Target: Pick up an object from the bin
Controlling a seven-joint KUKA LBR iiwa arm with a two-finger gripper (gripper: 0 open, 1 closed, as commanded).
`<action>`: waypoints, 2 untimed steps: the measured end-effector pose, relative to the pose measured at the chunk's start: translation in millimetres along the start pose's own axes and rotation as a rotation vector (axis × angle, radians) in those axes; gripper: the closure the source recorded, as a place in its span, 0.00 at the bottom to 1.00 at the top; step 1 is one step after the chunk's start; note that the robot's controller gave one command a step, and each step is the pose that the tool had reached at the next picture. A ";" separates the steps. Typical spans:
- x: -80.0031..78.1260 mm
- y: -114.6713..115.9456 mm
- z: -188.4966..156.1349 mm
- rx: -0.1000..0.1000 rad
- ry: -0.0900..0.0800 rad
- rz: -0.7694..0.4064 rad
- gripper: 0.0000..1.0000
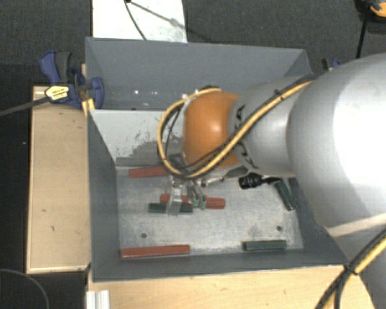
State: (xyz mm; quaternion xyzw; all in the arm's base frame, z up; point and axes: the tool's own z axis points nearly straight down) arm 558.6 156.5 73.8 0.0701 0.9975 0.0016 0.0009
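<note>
Midway across the grey metal bin [104, 198], the pincer [180, 201] sits between a short red bar [215, 203] and a dark green bar [157, 206], open or closed unclear; best centre on one.

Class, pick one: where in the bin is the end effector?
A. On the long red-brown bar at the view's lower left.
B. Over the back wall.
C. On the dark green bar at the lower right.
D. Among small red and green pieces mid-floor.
D: the end effector is down at mid-floor of the bin, with a small green piece and a small red piece beside it.
</note>
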 end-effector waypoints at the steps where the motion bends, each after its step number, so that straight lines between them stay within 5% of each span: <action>1: 0.0 0.0 0.0 0.000 0.000 0.001 1.00; 2: 2.4 15.5 -138.2 0.002 0.000 0.040 1.00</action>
